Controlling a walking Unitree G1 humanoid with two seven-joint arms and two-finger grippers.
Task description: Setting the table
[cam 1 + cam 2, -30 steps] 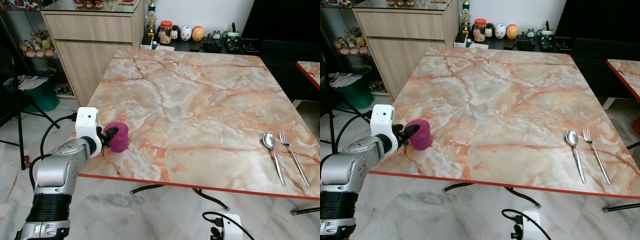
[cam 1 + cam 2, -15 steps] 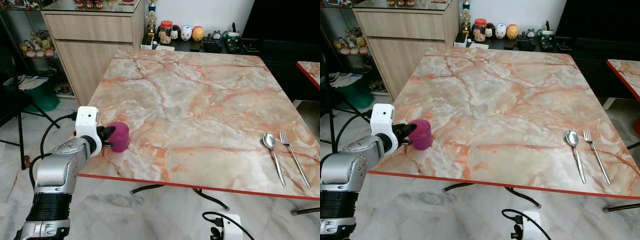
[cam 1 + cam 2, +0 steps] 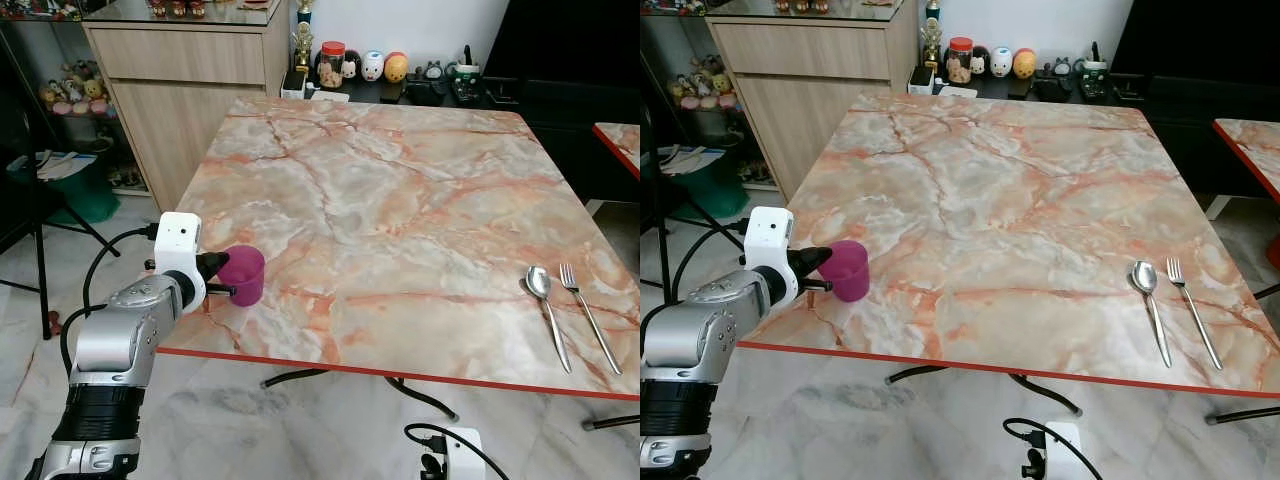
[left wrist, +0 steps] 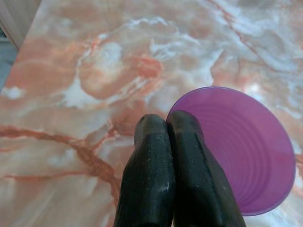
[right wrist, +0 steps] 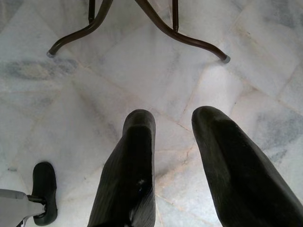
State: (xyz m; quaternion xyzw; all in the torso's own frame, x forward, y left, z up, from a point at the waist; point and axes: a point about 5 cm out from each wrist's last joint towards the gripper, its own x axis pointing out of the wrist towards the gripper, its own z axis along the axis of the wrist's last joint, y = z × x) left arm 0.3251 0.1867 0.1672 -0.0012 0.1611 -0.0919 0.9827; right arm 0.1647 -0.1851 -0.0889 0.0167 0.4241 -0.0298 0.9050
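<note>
Now the purple cup point(image 3: 243, 275) stands near the marble table point(image 3: 400, 200)'s front left corner, tilted, its mouth opening up and toward the robot. The left gripper point(image 3: 213, 277) reaches forward from a bent silver arm, fingers point(image 4: 161, 175) pressed together, pinching the cup's near rim. The right gripper point(image 5: 173, 137) hangs idle over the floor point(image 5: 142, 71), fingers parted. A spoon point(image 3: 546, 310) and fork point(image 3: 588, 312) lie far right.

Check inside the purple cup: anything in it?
The purple cup looks empty; only ribbed walls show. The left end effector pinches its rim, hiding part of the inside.
</note>
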